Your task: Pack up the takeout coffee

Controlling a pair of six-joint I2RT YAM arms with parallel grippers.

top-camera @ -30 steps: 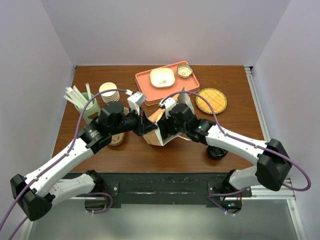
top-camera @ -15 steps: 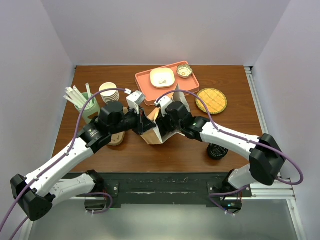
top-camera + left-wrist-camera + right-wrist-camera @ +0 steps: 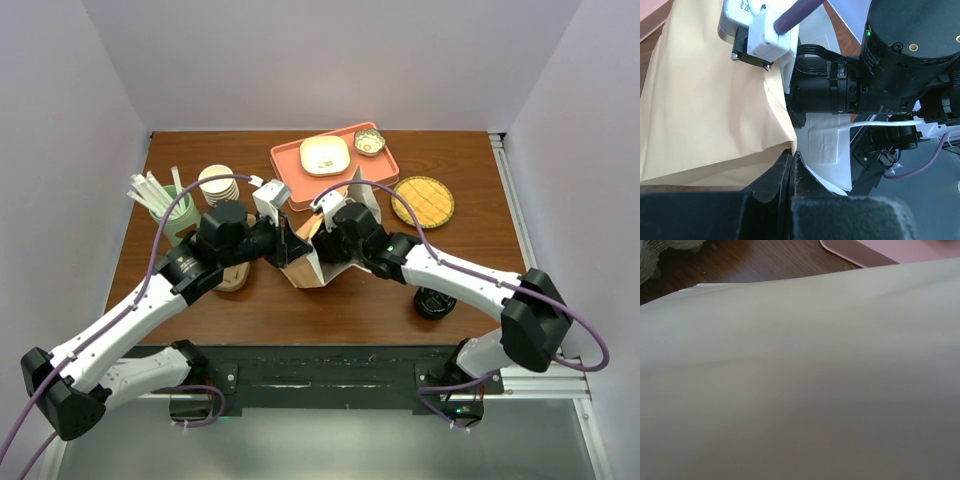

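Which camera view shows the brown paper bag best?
The top external view: there the brown paper bag shows at both ends, though the grippers hide much of it. The left wrist view gives only one tan side and an edge. The right wrist view is filled by a pale surface, probably the bag's wall.

Wears white shells along left arm (image 3: pixel 120 330) and right arm (image 3: pixel 465 283), with black rounded joint housings (image 3: pixel 545 335) between. Trails a purple cable (image 3: pixel 797 12) off each wrist, plugged through a white connector block (image 3: pixel 762 30) with small dark screws (image 3: pixel 733 56). Shows a green indicator light (image 3: pixel 869 33) and brass-coloured screw heads (image 3: pixel 913 48) on one black housing.
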